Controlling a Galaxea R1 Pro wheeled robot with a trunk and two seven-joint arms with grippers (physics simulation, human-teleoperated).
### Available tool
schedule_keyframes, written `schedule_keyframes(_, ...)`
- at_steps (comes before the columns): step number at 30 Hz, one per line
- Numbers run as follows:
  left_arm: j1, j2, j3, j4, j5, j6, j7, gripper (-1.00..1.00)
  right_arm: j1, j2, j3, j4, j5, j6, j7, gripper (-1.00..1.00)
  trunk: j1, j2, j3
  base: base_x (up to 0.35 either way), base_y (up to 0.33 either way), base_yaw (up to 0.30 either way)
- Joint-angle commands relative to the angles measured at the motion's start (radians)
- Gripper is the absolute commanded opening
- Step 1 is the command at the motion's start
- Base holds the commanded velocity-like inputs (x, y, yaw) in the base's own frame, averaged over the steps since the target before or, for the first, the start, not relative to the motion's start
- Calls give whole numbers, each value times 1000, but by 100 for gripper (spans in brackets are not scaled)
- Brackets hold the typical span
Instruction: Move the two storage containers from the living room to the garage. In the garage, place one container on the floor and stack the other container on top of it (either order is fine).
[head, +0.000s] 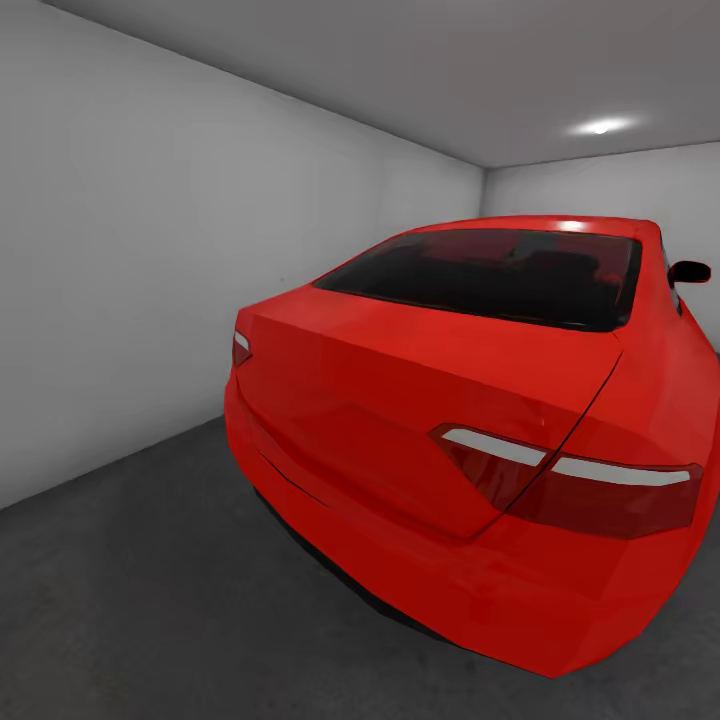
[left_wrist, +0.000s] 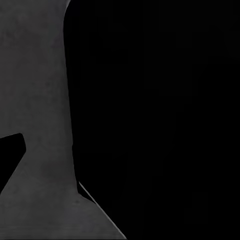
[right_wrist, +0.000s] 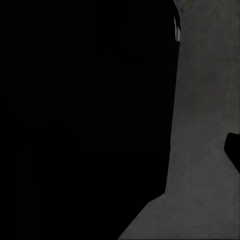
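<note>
Presently, a glossy red car (head: 480, 420) stands rear-on on the garage's dark grey concrete floor (head: 130, 600), near the left wall (head: 130, 280). Both wrist views show floor beside black shapes; claw state cannot be told.

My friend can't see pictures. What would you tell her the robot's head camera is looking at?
A shiny red car seen from behind, its dark rear window and tail lights facing the camera, parked in a bare garage. Plain grey-white walls stand to the left and behind it, the floor is dark grey concrete, and one ceiling light glows at the upper right.
</note>
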Motion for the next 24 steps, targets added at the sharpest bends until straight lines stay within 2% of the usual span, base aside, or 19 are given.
schedule_keyframes(1, -2, 6, 2, -6, 2, -6, -2, 100, -2, -1, 2, -1, 2, 6, 1, 100, 0, 0, 0, 0, 0, -4)
schedule_keyframes(12, -2, 8, 1, -39, 2, -43, -2, 100, -2, -2, 7, 0, 2, -29, 2, 100, 0, 0, 0, 0, 0, -16)
schedule_keyframes(24, -2, 8, 2, -41, 2, -49, -2, 100, -2, 1, 5, 0, 2, -97, -1, 100, 0, 0, 0, 0, 0, -262)
